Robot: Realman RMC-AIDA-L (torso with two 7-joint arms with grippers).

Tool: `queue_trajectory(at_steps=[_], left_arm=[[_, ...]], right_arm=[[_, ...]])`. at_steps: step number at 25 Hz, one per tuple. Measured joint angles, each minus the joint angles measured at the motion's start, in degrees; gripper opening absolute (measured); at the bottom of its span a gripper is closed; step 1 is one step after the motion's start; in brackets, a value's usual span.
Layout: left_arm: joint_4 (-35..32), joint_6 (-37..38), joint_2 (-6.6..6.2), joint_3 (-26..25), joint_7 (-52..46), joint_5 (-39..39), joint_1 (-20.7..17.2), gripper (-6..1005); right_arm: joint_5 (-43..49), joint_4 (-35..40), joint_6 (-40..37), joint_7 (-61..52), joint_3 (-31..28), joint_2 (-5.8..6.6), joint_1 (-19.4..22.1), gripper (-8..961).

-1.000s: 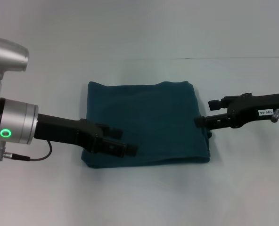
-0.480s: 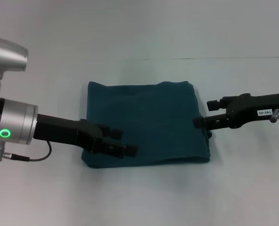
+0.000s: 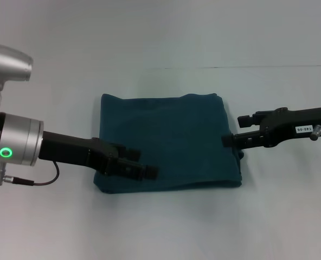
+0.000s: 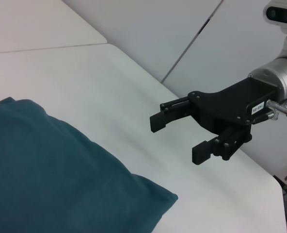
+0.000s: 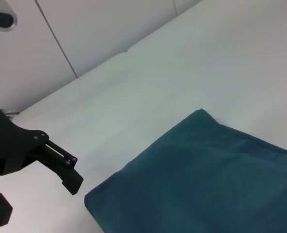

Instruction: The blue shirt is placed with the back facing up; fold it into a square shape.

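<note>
The blue shirt [image 3: 168, 142] lies near the middle of the white desk [image 3: 160, 43], already folded into a compact, roughly square pad with no lettering showing. Its slightly longer axis runs left to right, parallel to the robot's front.

Left end effector [image 3: 144, 170]: over the near-left corner of the pad, overlapping the cloth in the head view. The right wrist view [image 5: 37, 174] shows its fingers parted and empty, held well above the fabric rather than pressing it.

Right end effector [image 3: 225, 140]: at the middle of the pad's right edge, with the tips over the fold line in the head view but well above the cloth. The left wrist view [image 4: 180, 133] shows its fingers spread, gripping nothing, and set just beyond the cloth's corner.

Governing relation: the shirt lies between the two end effectors, inward from each. The left arm overlaps the cloth and is the nearer one; the right arm stands at the border. Any further tidying would be an inward push along the long axis. Judged from the outline, the fold appears essentially complete.

Change from the earlier frames: the shirt keeps its outline and place, the left end effector holds nearly the same position, and the right end effector stays at the cloth's border.
</note>
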State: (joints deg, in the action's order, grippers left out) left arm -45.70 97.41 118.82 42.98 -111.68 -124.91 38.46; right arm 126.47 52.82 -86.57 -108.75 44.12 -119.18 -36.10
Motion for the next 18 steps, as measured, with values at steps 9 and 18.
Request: queue_trajectory(at_steps=[9,18], left_arm=[[-0.24,-0.07,0.00,0.01,0.57,-0.17,-0.19,949],[-4.13,-0.10,2.50,0.06,11.36,0.76,-3.54,949]], right_arm=[[0.00,0.00,0.00,-0.04,0.00,0.00,-0.02,924],[0.00,0.00,-0.01,-0.05,0.41,0.00,0.01,924]])
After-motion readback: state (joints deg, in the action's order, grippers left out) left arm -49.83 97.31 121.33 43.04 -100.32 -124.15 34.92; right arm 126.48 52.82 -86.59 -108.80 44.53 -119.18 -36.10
